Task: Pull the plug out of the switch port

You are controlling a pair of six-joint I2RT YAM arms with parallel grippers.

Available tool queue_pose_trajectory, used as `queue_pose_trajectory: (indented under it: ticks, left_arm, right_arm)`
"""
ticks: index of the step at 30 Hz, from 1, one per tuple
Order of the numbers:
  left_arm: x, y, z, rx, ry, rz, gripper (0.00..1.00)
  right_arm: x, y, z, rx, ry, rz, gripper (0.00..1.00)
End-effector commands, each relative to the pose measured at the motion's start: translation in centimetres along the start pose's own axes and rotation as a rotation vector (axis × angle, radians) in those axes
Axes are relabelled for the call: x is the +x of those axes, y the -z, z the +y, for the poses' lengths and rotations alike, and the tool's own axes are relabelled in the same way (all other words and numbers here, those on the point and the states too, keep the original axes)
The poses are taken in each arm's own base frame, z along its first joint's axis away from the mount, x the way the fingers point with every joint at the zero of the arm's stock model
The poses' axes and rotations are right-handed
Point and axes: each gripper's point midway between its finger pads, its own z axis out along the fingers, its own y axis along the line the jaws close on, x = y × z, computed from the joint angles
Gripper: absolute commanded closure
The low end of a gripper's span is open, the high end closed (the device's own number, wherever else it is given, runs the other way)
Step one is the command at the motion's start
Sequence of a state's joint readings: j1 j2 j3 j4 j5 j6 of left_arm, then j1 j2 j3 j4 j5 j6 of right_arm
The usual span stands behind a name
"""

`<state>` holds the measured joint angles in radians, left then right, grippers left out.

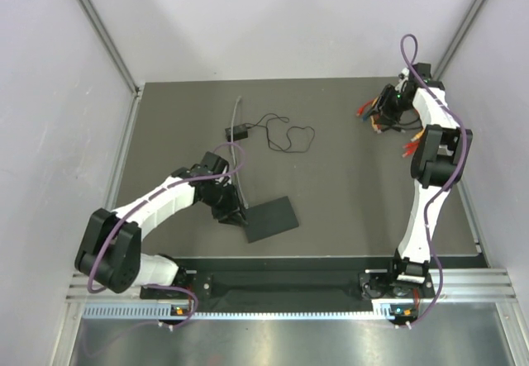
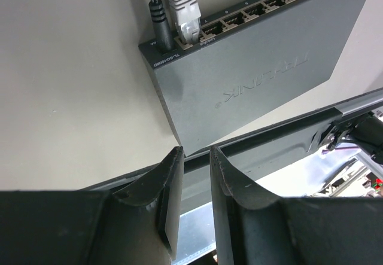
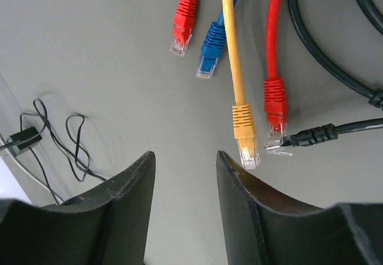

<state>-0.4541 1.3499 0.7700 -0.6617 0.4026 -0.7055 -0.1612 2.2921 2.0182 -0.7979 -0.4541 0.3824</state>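
The small flat matte-black rectangular switch [image 1: 273, 220] lies on the dark grey table [image 1: 347, 201], close to its near edge and a little left of centre. The left gripper [image 1: 231, 211] hovers just beside its left end. In the left wrist view that gripper [image 2: 195, 151] has its fingers only a narrow gap apart with nothing between them, and they point past a corner of the switch [image 2: 251, 79] towards the socket edge on the far side. The pale grey network plug [image 2: 187, 23] sits seated in the end socket, touching the round black power plug [image 2: 157, 14] on its left. Its grey cable [image 1: 239, 110] runs off towards the far side of the table.

The right gripper [image 3: 185, 157], fingers well apart and empty, hangs at the far right over a bunch of loose coloured patch cables [image 3: 244, 127], well apart from the switch.

Several things could go wrong from here. The fingers are only a little wider apart than the plug, so they must line up well or they will butt against it. The two plugs stand so tight that a slightly leftward reach would close on the power plug instead. Nothing pins the switch, so a pull without the latch pressed would probably just drag the box across the table.
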Motion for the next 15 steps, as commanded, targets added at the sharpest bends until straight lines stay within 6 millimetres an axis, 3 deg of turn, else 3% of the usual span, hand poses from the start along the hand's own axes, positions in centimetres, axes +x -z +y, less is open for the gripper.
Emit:
queue_pose_trajectory:
  ticks: [1, 6, 7, 9, 10, 11, 13, 15]
  left_arm:
    - [0.2, 0.6, 0.3, -0.008, 0.007, -0.02, 0.7]
    - [-0.7, 1.9, 1.0, -0.055, 0.027, -0.113, 0.68]
    - [-1.2, 2.2, 1.3, -0.07, 0.037, -0.145, 0.66]
    - [-1.9, 3.0, 1.5, -0.062, 0.051, -0.186, 0.65]
    - [-1.9, 3.3, 1.6, -0.066, 0.055, -0.188, 0.65]
    - [-1.9, 3.4, 1.8, -0.065, 0.061, -0.191, 0.64]
    - [-1.6, 3.2, 1.9, -0.058, 0.078, -0.175, 0.64]
    - [-1.3, 2.6, 2.1, -0.048, 0.095, -0.157, 0.64]
  right_arm:
    - [-2.3, 3.0, 2.9, -0.067, 0.044, -0.093, 0.55]
    - [0.2, 5.4, 6.1, -0.114, 0.105, -0.088, 0.54]
    - [2.3, 4.6, 6.9, -0.121, 0.121, -0.046, 0.54]
    - [4.1, 5.3, 9.1, -0.163, 0.156, -0.044, 0.54]
    - [6.4, 4.3, 10.1, -0.194, 0.166, -0.002, 0.55]
    - [8.3, 4.5, 12.3, -0.231, 0.208, 0.016, 0.54]
    - [12.3, 3.3, 14.6, -0.268, 0.25, 0.082, 0.54]
    - [15.0, 3.2, 16.5, -0.309, 0.282, 0.118, 0.54]
